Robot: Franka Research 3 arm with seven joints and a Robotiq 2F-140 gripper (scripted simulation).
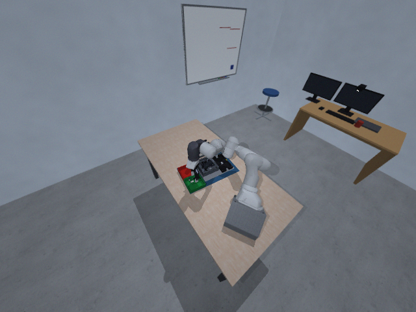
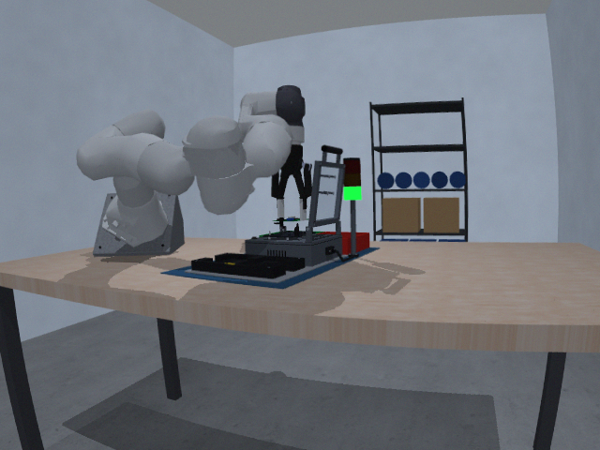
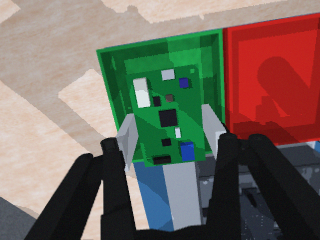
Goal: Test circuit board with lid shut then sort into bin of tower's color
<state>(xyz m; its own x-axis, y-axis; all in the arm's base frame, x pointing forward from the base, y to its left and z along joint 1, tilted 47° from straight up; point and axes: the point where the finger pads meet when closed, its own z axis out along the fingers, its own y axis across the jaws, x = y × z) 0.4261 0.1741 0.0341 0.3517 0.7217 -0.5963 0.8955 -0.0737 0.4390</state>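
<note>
My gripper (image 3: 168,120) is shut on the green circuit board (image 3: 164,120), its two grey finger pads on the board's long edges. The board is face up, its white connector (image 3: 142,92) at the far end. I hold it above the green bin, most of it over the bin's inside and its near end over the bin's near wall. In the top view the gripper (image 1: 194,177) hangs over the green bin (image 1: 194,183). The signal tower (image 2: 352,193) shows green. The tester (image 2: 291,244) stands with its lid (image 2: 323,198) raised.
The red bin (image 3: 272,80) stands right beside the green one, sharing a wall. The black tray (image 2: 247,265) lies on the blue mat (image 2: 271,276) in front of the tester. The arm's base (image 1: 246,214) sits near the table's near side.
</note>
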